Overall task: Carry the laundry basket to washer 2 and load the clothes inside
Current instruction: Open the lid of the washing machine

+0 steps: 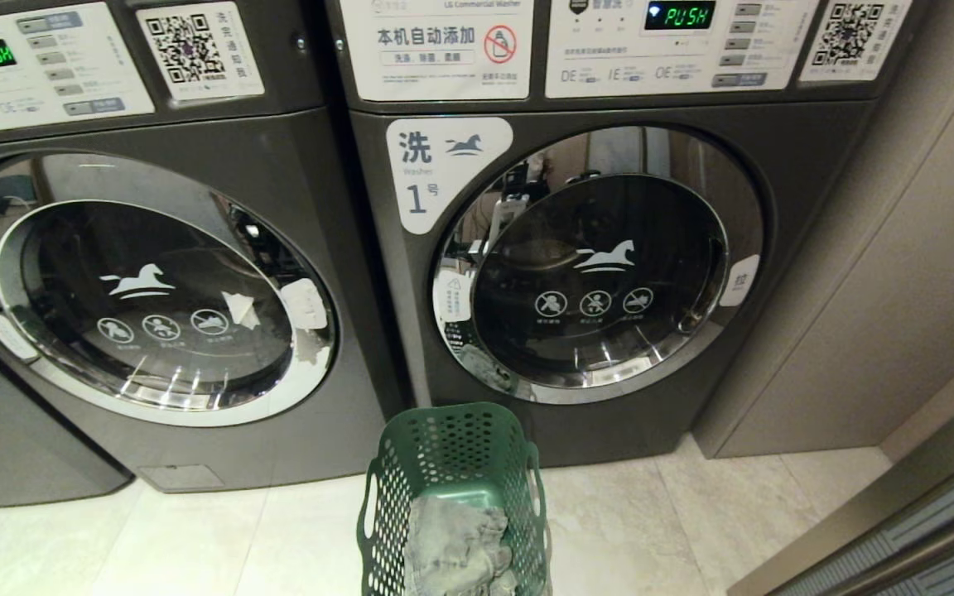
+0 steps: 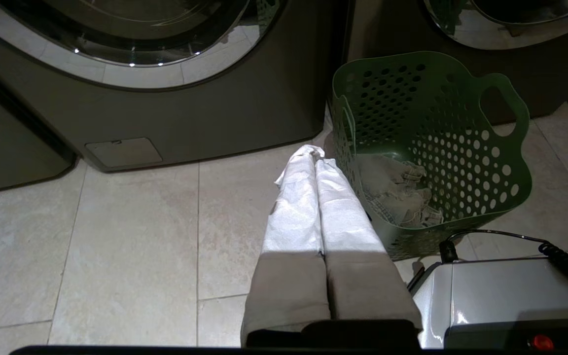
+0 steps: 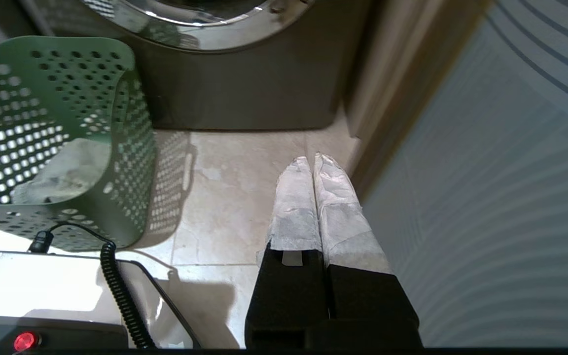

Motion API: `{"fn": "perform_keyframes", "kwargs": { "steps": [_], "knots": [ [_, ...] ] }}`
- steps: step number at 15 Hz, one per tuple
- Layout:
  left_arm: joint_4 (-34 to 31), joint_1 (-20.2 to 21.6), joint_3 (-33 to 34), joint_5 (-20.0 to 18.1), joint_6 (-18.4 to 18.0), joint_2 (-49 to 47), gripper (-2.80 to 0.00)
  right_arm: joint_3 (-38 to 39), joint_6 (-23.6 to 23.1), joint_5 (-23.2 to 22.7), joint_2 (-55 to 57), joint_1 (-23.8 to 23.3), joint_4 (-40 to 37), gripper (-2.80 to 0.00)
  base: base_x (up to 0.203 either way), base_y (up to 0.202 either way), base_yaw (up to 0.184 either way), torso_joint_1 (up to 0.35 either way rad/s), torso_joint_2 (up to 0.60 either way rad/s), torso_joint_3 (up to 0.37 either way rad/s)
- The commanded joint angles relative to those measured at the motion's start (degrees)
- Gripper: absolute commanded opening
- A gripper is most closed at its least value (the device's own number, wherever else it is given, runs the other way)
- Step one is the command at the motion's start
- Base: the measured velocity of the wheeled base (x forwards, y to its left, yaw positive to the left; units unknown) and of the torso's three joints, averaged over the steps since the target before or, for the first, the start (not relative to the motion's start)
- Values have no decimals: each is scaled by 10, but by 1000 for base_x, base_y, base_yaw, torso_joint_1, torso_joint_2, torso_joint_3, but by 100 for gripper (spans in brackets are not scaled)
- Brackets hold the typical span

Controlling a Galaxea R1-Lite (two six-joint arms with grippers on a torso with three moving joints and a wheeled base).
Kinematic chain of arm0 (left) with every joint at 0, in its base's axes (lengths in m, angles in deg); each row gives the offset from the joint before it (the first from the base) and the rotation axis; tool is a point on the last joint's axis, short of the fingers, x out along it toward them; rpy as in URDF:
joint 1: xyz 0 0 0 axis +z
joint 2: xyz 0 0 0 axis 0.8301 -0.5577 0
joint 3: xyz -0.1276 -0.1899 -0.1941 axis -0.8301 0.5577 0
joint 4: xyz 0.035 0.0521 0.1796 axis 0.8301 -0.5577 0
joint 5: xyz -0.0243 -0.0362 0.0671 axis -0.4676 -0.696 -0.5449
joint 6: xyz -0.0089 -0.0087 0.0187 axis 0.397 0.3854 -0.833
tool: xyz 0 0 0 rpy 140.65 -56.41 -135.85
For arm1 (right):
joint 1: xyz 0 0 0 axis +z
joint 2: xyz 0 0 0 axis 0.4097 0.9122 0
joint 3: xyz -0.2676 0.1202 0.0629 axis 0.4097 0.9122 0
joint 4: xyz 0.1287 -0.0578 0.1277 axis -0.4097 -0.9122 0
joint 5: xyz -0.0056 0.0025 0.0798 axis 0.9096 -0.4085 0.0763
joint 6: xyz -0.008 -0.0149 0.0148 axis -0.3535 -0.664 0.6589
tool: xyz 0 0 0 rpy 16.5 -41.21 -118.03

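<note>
We're looking down at the laundry basket [image 1: 452, 497], which is sitting on the floor tiles [image 1: 651, 530] right in front of us, just ahead of the washer labelled 1 [image 1: 609, 248] and close to the seam between it and the machine to its left [image 1: 154, 290]. That left machine's number label isn't showing, so we're only guessing it's washer 2; its door is closed, as is the door on number 1. The clothes [image 1: 456, 550] are lying crumpled in the bottom of the basket, untouched.

Our left hand [image 2: 315, 152] is hanging low over the floor just beside the basket's left wall, fingers pressed together and pinching nothing. Our right hand [image 3: 312, 160] is doing the same on the other side, apart from the basket and near the beige side panel [image 3: 392, 74]. We're flanking the basket, a sensible stance for taking its oval handles [image 2: 498, 101] from both sides. Lifting hasn't begun yet; both hands need to spread first.
</note>
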Motion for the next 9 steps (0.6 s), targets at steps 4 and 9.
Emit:
{"fn": "perform_keyframes", "kwargs": {
  "steps": [4, 9],
  "knots": [
    [-1, 0, 0, 1, -1, -1, -280, 0, -3, 0, 1, 0, -1, -280, 0, 1, -21, 1, 1, 1],
    [0, 0, 0, 4, 1, 0, -280, 0, -3, -1, 1, 0, -1, -280, 0, 0, 0, 0, 0, 0]
  ]
}}
